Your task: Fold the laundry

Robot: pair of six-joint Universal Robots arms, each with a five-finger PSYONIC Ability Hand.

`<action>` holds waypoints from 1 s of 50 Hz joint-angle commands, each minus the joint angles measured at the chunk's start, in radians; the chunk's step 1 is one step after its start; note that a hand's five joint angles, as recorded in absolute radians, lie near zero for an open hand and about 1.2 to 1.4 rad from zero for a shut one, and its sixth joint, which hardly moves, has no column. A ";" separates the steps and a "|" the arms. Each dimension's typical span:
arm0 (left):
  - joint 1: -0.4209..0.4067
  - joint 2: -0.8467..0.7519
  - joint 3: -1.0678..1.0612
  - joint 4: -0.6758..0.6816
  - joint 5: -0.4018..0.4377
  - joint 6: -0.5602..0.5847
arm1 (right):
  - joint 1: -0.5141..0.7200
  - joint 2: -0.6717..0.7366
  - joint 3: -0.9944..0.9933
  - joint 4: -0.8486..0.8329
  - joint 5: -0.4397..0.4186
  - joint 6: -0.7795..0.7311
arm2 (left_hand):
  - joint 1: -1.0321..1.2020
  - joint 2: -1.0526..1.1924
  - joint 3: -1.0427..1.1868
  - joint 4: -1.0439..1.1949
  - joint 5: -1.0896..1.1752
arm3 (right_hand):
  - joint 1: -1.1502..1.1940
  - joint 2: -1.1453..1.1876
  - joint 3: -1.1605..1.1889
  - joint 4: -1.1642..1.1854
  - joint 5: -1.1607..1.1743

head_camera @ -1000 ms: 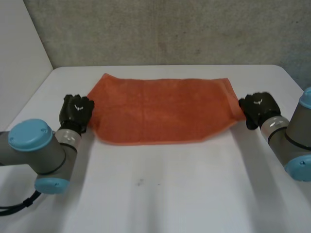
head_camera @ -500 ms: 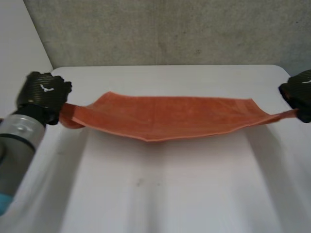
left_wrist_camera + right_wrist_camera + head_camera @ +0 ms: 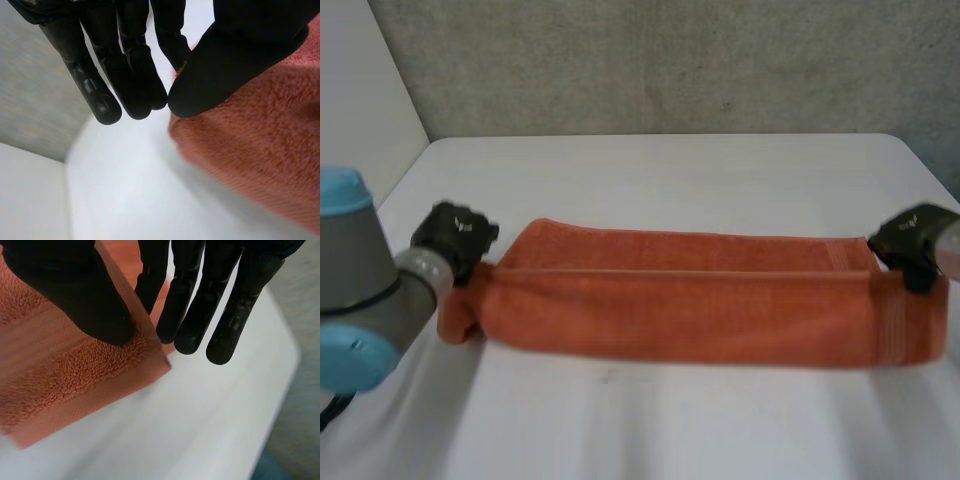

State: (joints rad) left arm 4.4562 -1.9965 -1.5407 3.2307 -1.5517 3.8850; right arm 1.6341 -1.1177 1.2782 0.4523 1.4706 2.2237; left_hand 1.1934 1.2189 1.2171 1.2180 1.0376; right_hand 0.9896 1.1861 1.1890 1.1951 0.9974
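towel (image 3: 700,300) — soft, light terry, limp, so probably best taken by its end corners | doubled over, it spanned from left hand (image 3: 455,238) to right hand (image 3: 910,240), low over the table (image 3: 670,170) | left: thumb and straight fingers pinched one end corner | right: likewise — thumb pressed on the hem
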 commanded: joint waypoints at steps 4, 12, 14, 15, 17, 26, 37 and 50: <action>-0.006 0.004 0.416 0.439 -0.002 -0.010 | 0.108 0.052 -0.539 -0.360 0.085 0.269 | 0.203 0.177 0.179 0.178 0.184 | 0.407 0.210 0.207 0.201 0.224; -0.023 0.107 0.410 0.770 -0.004 -0.044 | 0.096 -0.165 -0.395 -0.744 0.082 0.458 | 0.203 0.177 0.179 0.178 0.184 | 0.407 0.210 0.207 0.201 0.224; -0.026 0.114 0.392 0.748 -0.004 -0.062 | 0.096 -0.186 -0.352 -0.744 0.076 0.456 | 0.203 0.177 0.179 0.178 0.184 | 0.407 0.210 0.207 0.201 0.224; -0.025 0.119 0.364 0.724 -0.004 -0.081 | 0.096 -0.197 -0.306 -0.744 0.070 0.456 | 0.203 0.177 0.179 0.178 0.184 | 0.407 0.210 0.207 0.201 0.224; -0.018 0.119 0.335 0.704 -0.002 -0.099 | 0.098 -0.197 -0.264 -0.744 0.059 0.456 | 0.203 0.177 0.179 0.178 0.184 | 0.407 0.210 0.207 0.201 0.224; -0.006 0.073 0.096 0.673 0.002 -0.168 | 0.096 -0.189 -0.025 -0.725 -0.010 0.458 | 0.203 0.177 0.179 0.178 0.184 | 0.407 0.210 0.207 0.201 0.224; -0.012 -0.142 -0.110 0.678 0.005 -0.167 | 0.102 0.038 0.162 -0.659 -0.039 0.396 | 0.203 0.177 0.179 0.178 0.184 | 0.407 0.210 0.207 0.201 0.224; -0.044 -0.036 -0.265 0.601 0.005 -0.159 | 0.021 -0.060 0.197 -0.374 -0.042 0.295 | 0.203 0.177 0.179 0.178 0.184 | 0.407 0.210 0.207 0.201 0.224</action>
State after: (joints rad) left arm 4.4193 -2.1307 -1.7517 3.8864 -1.5457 3.7240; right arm 1.7000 -1.0553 1.4596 -0.0509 1.4414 2.5379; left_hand 1.1997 1.2189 1.2174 1.2180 1.0392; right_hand 0.9896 1.1862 1.1891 1.1951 0.9989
